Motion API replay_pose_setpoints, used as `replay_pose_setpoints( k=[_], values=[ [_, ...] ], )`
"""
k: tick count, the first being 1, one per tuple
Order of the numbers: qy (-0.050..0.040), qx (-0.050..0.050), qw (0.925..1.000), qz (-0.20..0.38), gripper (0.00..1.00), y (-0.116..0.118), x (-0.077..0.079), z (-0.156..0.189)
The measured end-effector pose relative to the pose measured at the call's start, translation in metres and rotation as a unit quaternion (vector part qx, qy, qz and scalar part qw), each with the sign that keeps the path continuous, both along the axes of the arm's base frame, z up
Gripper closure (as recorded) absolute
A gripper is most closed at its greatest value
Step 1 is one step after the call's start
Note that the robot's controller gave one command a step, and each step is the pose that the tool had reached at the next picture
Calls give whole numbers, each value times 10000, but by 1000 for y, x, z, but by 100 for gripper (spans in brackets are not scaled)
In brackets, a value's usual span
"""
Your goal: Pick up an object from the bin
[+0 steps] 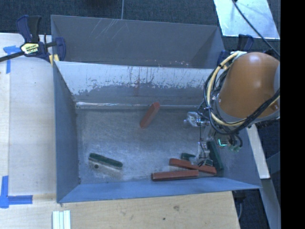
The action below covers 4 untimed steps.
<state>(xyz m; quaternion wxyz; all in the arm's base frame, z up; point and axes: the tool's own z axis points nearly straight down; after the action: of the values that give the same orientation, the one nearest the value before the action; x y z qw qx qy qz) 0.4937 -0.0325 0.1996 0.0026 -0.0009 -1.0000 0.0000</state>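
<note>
A robot arm (pixel 248 87) inside a grey bin (pixel 66 128).
Its pincer (pixel 205 152) sits by reddish-brown sticks (pixel 175 175), front right; open or closed, I cannot tell.

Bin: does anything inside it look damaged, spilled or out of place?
Nothing looks spilled or broken. The brown stick lies slanted, alone near the back wall, and that wall bears reddish streaks, like wear marks.
</note>
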Motion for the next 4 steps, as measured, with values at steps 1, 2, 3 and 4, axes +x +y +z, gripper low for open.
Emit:
replay_pose_setpoints(
  k=[1,2,3,4],
  values=[
    [-1,-4,9970,-772,0,-41,-11,-97],
    [-13,4,10000,-17,0,-63,-6,-130],
    [-22,5,10000,-7,100,-63,-5,-127],
    [-79,-11,9998,189,100,-58,-6,-45]
  ],
)
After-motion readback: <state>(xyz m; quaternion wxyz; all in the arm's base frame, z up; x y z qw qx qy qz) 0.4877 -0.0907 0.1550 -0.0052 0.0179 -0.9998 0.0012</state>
